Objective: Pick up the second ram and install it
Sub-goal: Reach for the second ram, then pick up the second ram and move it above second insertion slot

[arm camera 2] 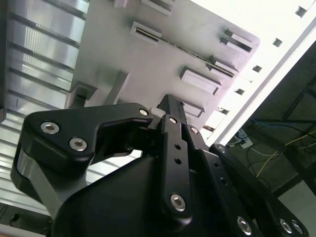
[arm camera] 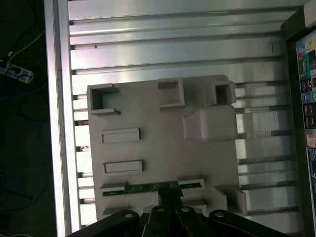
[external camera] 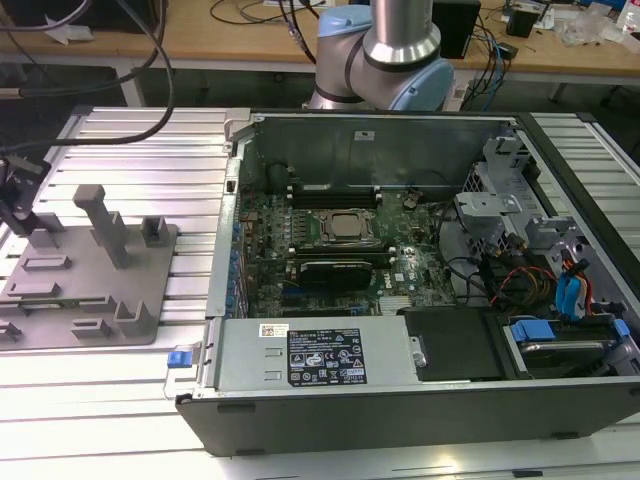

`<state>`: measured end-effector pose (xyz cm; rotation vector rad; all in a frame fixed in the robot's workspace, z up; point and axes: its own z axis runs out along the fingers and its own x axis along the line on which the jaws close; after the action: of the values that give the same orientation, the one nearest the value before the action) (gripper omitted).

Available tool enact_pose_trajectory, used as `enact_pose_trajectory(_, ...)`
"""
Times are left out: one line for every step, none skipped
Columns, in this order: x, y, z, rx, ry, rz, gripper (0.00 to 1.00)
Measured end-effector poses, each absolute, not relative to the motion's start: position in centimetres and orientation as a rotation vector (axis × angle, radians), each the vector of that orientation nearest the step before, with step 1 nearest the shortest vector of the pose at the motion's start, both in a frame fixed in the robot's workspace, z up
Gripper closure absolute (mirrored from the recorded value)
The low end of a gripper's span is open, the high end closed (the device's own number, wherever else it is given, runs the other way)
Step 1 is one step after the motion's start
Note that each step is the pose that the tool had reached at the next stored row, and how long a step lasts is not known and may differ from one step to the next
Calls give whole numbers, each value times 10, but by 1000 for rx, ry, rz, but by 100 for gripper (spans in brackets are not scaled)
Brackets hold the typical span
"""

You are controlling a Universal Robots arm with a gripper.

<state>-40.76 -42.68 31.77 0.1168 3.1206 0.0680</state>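
Where the second ram point(arm camera: 148, 187) stands: on its long edge in a slot of the gray fixture plate point(arm camera: 153, 118), between two small raised blocks. In the first wrist view it reads as a thin green strip along the side of the plate nearest the gripper point(arm camera: 170, 196).
Contact: the gripper's dark tip overlaps the ram in the first wrist view at about the middle of the strip's length, but is well above it, not touching it.
Grip state: shut on nothing, though the black linkages crowd both wrist views.
Fixture plate: lies flat on the ribbed aluminium table point(external camera: 150, 140), to the exterior view's left of the computer case point(external camera: 350, 125). It carries several raised blocks, rectangular pockets and one tall post point(external camera: 100, 225).
Arm: its silver-and-blue joint point(external camera: 400, 50) stands behind the case. The gripper end is a dark shape at the exterior view's left edge, by the plate.
Computer case: open, lying on its side, well apart from the ram.
Inside the case: a green motherboard point(external camera: 410, 265) with the processor socket point(external camera: 347, 227) near its middle and long dark slot strips point(external camera: 330, 190) just beside it.
Near side of the case: a gray power supply box point(external camera: 250, 365) with a printed label.
Background: a wooden workbench point(external camera: 200, 40) with loose cables.
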Motion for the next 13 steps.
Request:
enact_pose_trajectory(-408, -427, 317, 117, 3121, 68, 92)
enact_pose_trajectory(-408, -427, 316, 117, 3121, 68, 92)
enact_pose_trajectory(-408, -427, 316, 117, 3121, 68, 92)
enact_pose_trajectory(-408, -427, 316, 117, 3121, 68, 92)
enact_pose_trajectory(-408, -427, 316, 117, 3121, 68, 92)
enact_pose_trajectory(-408, -427, 316, 117, 3121, 68, 92)
enact_pose_trajectory(-408, -427, 316, 117, 3121, 68, 92)
enact_pose_trajectory(-408, -427, 316, 117, 3121, 68, 92)
enact_pose_trajectory(-408, -427, 316, 117, 3121, 68, 92)
enact_pose_trajectory(-408, -427, 316, 117, 3121, 68, 92)
enact_pose_trajectory(-408, -427, 316, 117, 3121, 68, 92)
enact_pose_trajectory(-408, -427, 316, 117, 3121, 68, 92)
enact_pose_trajectory(-408, -427, 316, 117, 3121, 68, 92)
